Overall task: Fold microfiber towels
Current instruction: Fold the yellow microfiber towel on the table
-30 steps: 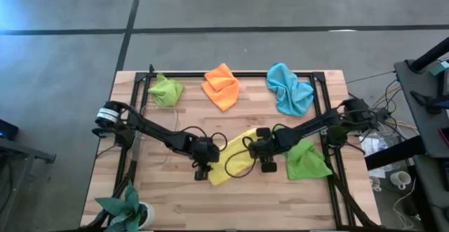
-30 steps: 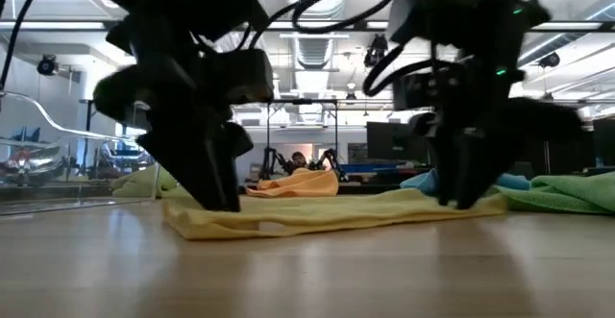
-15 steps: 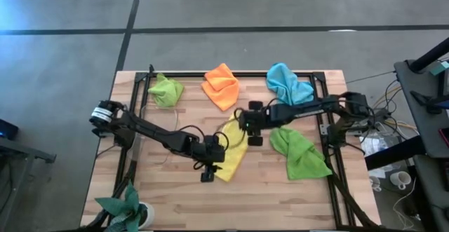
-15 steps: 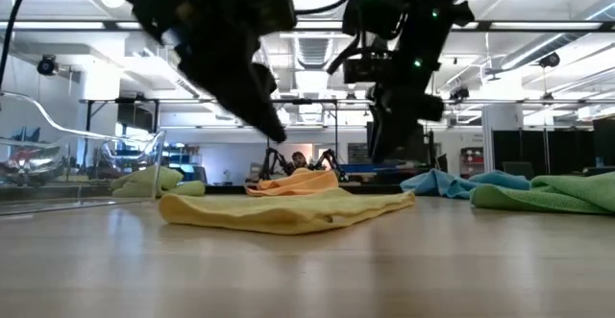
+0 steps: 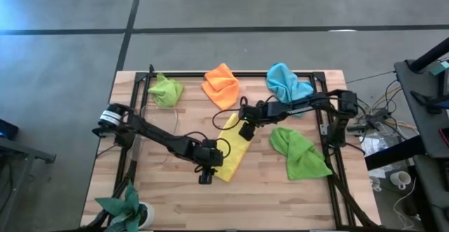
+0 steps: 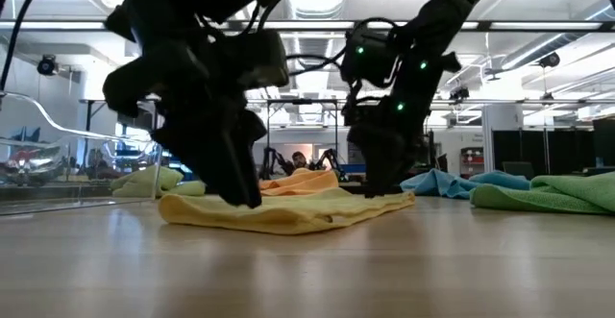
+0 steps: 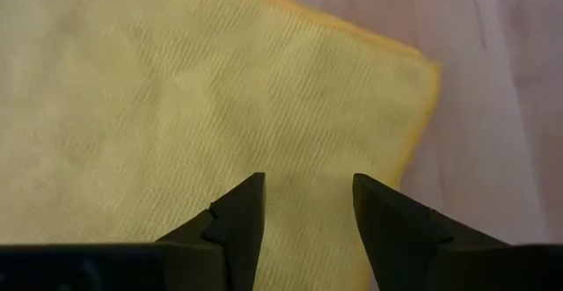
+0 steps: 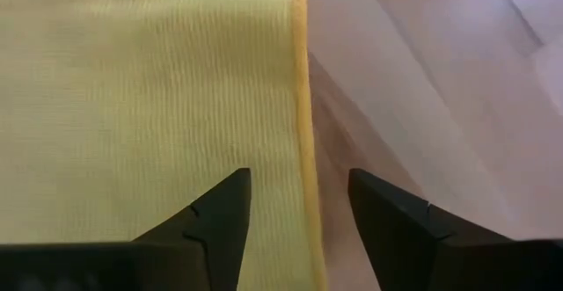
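My left gripper (image 5: 205, 171) and right gripper (image 5: 245, 128) stand open over the yellow towel (image 5: 231, 146); I should align edges squarely before pressing

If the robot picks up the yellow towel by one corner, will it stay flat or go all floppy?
Probably floppy: the yellow towel already lies folded over itself with soft humps in the low view. It likely weighs little, being thin cloth. Its ribbed weave in the left hand view suggests it grips rather than slips.
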